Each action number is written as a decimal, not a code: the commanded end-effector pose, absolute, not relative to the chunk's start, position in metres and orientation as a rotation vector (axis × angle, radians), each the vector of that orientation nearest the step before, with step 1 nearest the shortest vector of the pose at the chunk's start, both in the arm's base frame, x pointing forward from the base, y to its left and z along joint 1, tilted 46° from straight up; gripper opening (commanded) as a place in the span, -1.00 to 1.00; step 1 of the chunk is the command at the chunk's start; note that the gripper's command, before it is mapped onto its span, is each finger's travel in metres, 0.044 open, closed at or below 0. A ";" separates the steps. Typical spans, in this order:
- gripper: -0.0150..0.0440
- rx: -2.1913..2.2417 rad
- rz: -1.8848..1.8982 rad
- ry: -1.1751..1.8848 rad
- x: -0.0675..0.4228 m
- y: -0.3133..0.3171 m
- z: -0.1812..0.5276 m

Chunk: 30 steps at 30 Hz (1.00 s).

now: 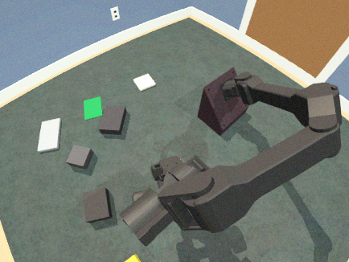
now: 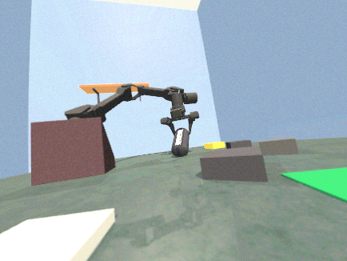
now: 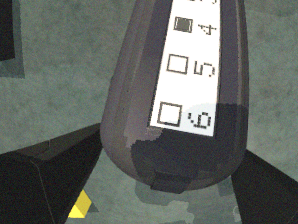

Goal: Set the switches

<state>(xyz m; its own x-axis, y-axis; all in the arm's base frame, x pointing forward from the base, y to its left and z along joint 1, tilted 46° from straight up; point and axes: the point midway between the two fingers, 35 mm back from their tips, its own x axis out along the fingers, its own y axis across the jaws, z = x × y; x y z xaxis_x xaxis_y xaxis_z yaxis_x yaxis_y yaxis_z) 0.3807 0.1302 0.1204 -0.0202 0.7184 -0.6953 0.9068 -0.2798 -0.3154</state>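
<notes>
The dark grey controller unit stands on end, tilted, with its lower end at or just above the bench. Its underside faces the wrist camera, and the white label shows there. On the label, squares 6 and 5 are empty, 4 is filled, and 3 is cut by the frame edge. My gripper is shut on the unit's upper end, one finger on each side. The switches are hidden.
The arm's maroon wedge base stands behind. Three grey blocks lie to the left, along with a green plate and two white plates. A yellow piece lies near the unit.
</notes>
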 end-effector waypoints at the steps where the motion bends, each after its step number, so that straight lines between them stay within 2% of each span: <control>1: 0.65 2.012 -1.207 1.724 0.380 0.134 0.116; 30: 0.65 2.014 -1.206 1.725 0.386 0.156 0.112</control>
<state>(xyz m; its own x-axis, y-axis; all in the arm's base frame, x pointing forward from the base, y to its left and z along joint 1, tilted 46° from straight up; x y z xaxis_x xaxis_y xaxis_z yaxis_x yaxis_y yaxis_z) 0.3855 0.1548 0.1161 -0.0245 0.7211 -0.6924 0.9077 -0.2742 -0.3176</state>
